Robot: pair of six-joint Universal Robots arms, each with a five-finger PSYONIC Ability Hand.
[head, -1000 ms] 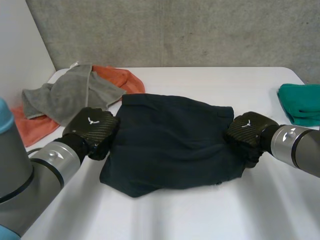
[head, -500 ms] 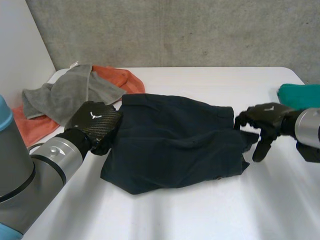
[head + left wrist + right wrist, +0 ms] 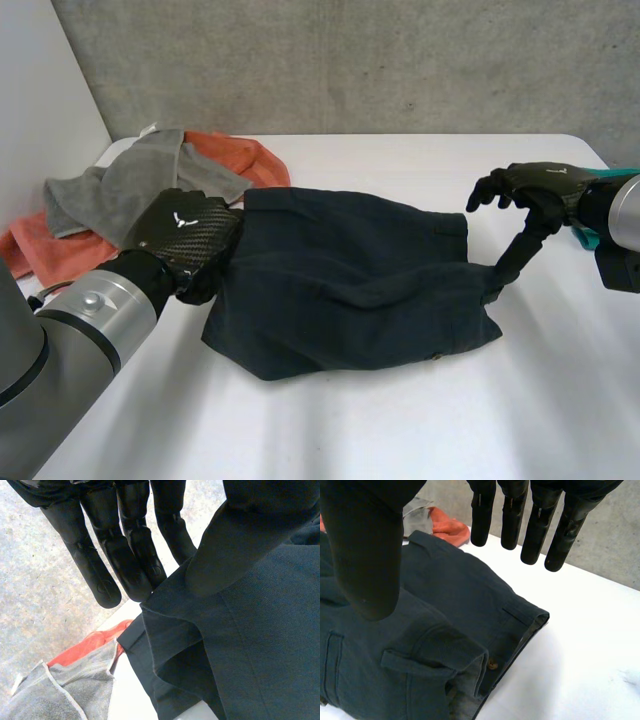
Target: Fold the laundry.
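Far left of the white table (image 3: 400, 420): a grey towel (image 3: 140, 185) is lying crumpled over an orange towel (image 3: 255, 155), both near the wall corner. In the left wrist view, the grey towel (image 3: 60, 695) and the orange towel (image 3: 85, 647) are sitting just beyond the garment's corner.

Left hand (image 3: 185, 245) is raised at the left edge of the dark garment (image 3: 350, 290), knuckles up. In its wrist view its fingers (image 3: 125, 555) are reaching out straight and side by side. The garment (image 3: 260, 645) is draping over the thumb side, and a folded edge is running up to the fingertips. The fingers are not curling round the cloth.

Centre: the dark garment is lying spread across the middle of the table, rumpled, with a ridge of folds running toward its right edge. The right wrist view is showing a belt loop, a button and a pocket slit on it (image 3: 435, 605).

Right: the right hand (image 3: 540, 185) is hovering above the garment's right edge. One digit is pointing down at that edge; whether it is touching the cloth I cannot tell. In its wrist view, the fingers (image 3: 540, 525) are hanging straight and spread, well apart from the thumb, gripping nothing.
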